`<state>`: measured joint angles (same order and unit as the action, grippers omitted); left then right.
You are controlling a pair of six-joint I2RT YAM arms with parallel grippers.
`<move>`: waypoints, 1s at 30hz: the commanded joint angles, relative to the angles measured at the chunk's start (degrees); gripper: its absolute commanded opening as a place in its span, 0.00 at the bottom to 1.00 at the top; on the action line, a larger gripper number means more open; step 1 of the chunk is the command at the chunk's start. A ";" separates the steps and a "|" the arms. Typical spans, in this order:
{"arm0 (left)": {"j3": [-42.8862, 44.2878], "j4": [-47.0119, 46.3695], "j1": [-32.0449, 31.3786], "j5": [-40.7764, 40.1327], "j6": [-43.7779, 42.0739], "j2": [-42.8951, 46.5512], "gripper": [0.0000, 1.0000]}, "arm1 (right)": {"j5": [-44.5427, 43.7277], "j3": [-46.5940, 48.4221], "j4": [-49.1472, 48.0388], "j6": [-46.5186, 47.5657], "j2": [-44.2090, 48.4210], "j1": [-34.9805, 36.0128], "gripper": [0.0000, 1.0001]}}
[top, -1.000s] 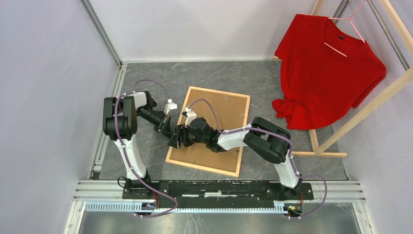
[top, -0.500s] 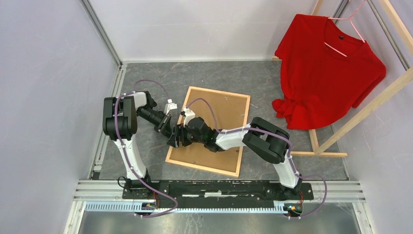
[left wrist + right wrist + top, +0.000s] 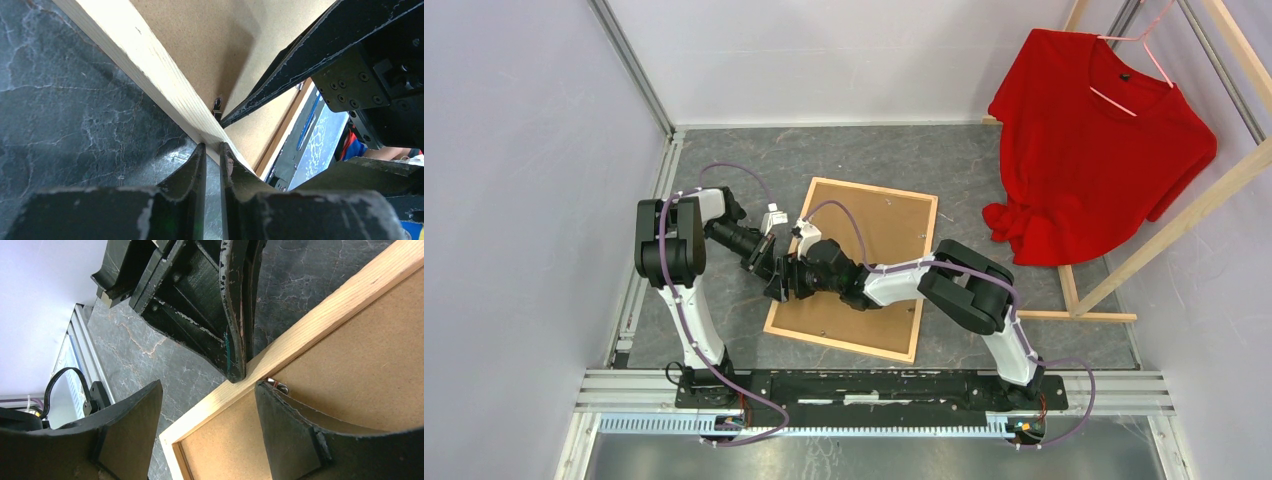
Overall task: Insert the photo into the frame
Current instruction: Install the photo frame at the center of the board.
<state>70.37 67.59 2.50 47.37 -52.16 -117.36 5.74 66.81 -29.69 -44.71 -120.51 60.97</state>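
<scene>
**Table** [image 3: 874, 150]: dark grey top with pale marble-like veining and a slight sheen. It carries everything listed below.

**Rack** [image 3: 1194, 218]: pale bare-wood beams of square section, standing at the far right of the table.

**T-shirt** [image 3: 1094, 140]: plain red cloth with short sleeves. It hangs from the rack, and its hem is bunched just above the table.

**Frame** [image 3: 894, 225]: a rectangle lying flat in the middle of the table with its back turned up. It is skewed, with the far end leaning right. The narrow rails are of light, straight-grained wood, unpainted and square-edged. The back panel is brown fibreboard, matt and finely speckled, set a little below the rails. The near left corner shows a mitred joint in the right wrist view.

**Right claw** [image 3: 208, 385]: black, scuffed and curved. It gapes wide and straddles the frame's left rail, with one finger [image 3: 130, 425] over the table and the other over the fibreboard. It has hold of nothing.

**Left claw** [image 3: 212, 150]: black, its edges worn to grey. The fingers are drawn almost together with only a thin slit between them, and nothing is held in it. The tips meet the outer edge of the same left rail, just beside the right claw.

**Metal tab** [image 3: 277, 385]: small and bright, fixed at the inner edge of the left rail and lying on the fibreboard. It sits right beside the tip of the right claw's inner finger.
</scene>
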 commanded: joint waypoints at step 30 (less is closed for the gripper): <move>10.42 -4.03 0.34 3.54 9.89 -2.29 0.41 | -5.90 -30.70 10.45 9.24 37.83 -29.71 0.98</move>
<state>77.30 66.13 2.92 47.24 -47.27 -117.78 0.32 36.07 -18.65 -37.50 -83.20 32.75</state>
